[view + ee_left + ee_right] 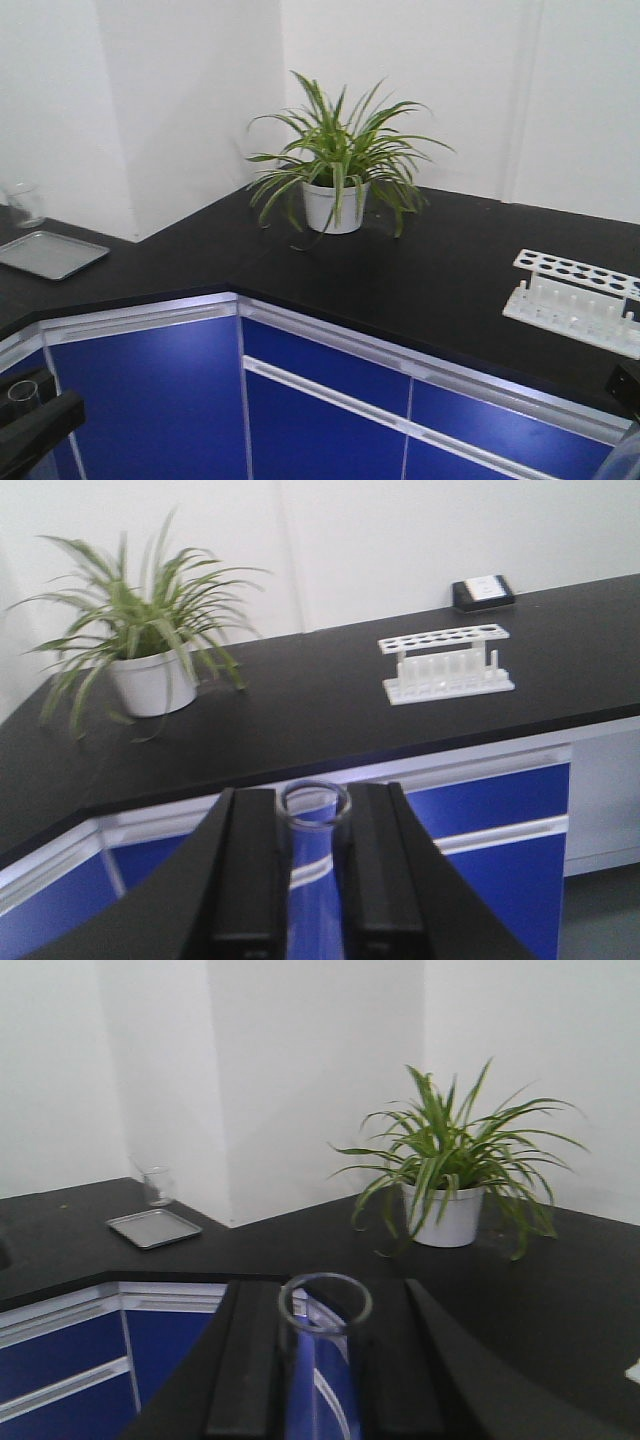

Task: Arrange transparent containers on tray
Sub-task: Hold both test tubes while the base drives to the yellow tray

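My left gripper (pixel 315 815) is shut on a clear glass test tube (pixel 316 890), whose open round rim stands between the black fingers. The right gripper (pixel 325 1305) is likewise shut on a second test tube (pixel 318 1380), rim up. In the front view, the left gripper (pixel 32 408) with its tube (pixel 22 394) sits at the bottom left corner. The right gripper (pixel 625 385) and its tube (pixel 622 458) sit at the bottom right. Both hang in front of the blue cabinets, below the counter edge. The yellow tray is out of view.
A white holed rack (pixel 575 295) stands on the black counter (pixel 420 270) at the right. A potted spider plant (pixel 335 195) fills the corner. A flat silver tray (pixel 50 253) and a squat beaker (pixel 24 203) lie at the left. A black box (pixel 483 592) sits by the wall.
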{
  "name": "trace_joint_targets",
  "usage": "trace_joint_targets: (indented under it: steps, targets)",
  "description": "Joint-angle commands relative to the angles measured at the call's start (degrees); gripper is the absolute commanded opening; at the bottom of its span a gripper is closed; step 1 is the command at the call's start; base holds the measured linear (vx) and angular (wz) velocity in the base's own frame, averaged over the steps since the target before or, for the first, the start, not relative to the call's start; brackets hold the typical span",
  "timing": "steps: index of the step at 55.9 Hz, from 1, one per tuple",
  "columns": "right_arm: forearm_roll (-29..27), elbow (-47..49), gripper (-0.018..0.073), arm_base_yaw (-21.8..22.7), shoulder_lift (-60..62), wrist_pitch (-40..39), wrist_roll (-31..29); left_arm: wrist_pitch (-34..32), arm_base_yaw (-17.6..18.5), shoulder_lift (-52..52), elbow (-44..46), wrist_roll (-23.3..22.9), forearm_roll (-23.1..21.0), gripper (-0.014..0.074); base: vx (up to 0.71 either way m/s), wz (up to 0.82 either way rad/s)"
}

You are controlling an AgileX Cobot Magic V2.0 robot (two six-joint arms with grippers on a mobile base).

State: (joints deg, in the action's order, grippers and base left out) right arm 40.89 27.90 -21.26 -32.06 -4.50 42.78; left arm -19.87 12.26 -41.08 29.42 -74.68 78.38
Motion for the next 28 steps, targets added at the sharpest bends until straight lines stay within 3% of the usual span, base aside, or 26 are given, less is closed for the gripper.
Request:
trace_joint_targets:
  steps: [1, 28]
  targets:
    - [0.3, 1.8, -0.0013, 0.0, -0.1, -3.3, 0.0, -0.6, 0.3, 0.3, 1.5, -0.6, -2.0, -0.0003, -0.32, 0.53]
    - [0.3, 1.8, -0.0013, 0.0, -0.1, -3.3, 0.0, -0.6, 0.3, 0.3, 1.5, -0.6, -2.0, -0.0003, -0.31, 0.45]
